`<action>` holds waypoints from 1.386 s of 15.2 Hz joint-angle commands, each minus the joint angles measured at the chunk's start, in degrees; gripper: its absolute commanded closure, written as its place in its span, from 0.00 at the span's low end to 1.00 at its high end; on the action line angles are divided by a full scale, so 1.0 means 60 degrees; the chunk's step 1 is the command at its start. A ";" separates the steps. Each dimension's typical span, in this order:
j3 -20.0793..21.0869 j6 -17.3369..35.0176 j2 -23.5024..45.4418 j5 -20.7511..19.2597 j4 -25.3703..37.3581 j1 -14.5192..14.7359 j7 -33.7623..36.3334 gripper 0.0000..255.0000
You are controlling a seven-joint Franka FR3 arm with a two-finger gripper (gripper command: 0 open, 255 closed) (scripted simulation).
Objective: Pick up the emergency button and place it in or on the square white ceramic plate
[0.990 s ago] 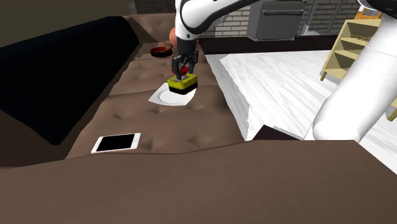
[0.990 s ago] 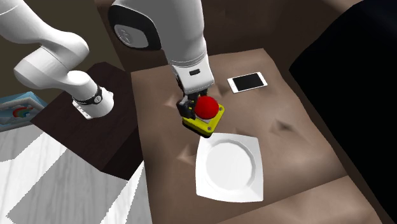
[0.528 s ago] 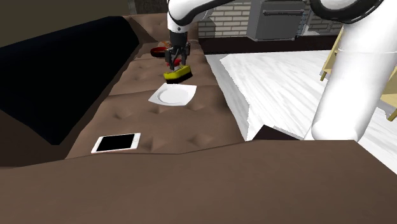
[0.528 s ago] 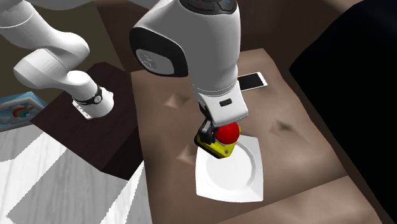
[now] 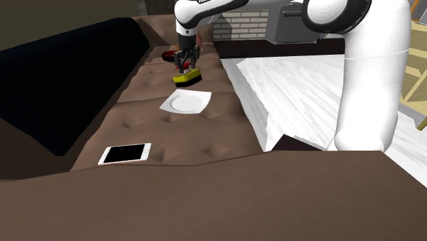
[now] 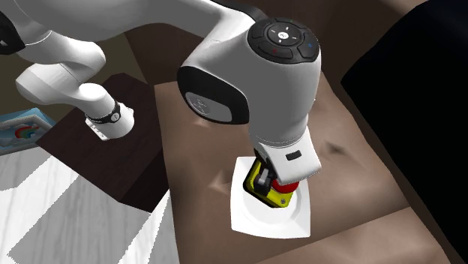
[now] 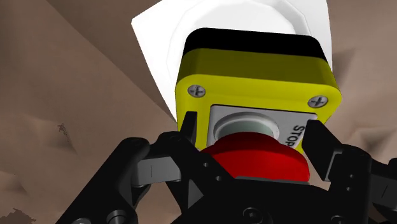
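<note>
Gripper (image 7: 253, 137) is clamped on the emergency button (image 7: 254, 83) at its red cap, holding it above the plate (image 6: 251, 221). If I let go this high, I reckon it could bounce or tip off the plate's rim.

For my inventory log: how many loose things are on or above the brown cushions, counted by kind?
Emergency button: 1
Square white plate: 1
Phone: 1
Dark red dish: 1
Pinkish object: 1
Total: at least 5
</note>
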 commanded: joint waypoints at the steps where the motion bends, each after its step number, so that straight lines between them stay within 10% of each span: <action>1: -0.0007 0.0218 0.0056 -0.0013 -0.0144 -0.0005 0.0005 1.00; 21: -0.0063 0.1941 0.0436 -0.0140 -0.1496 -0.0012 0.0130 1.00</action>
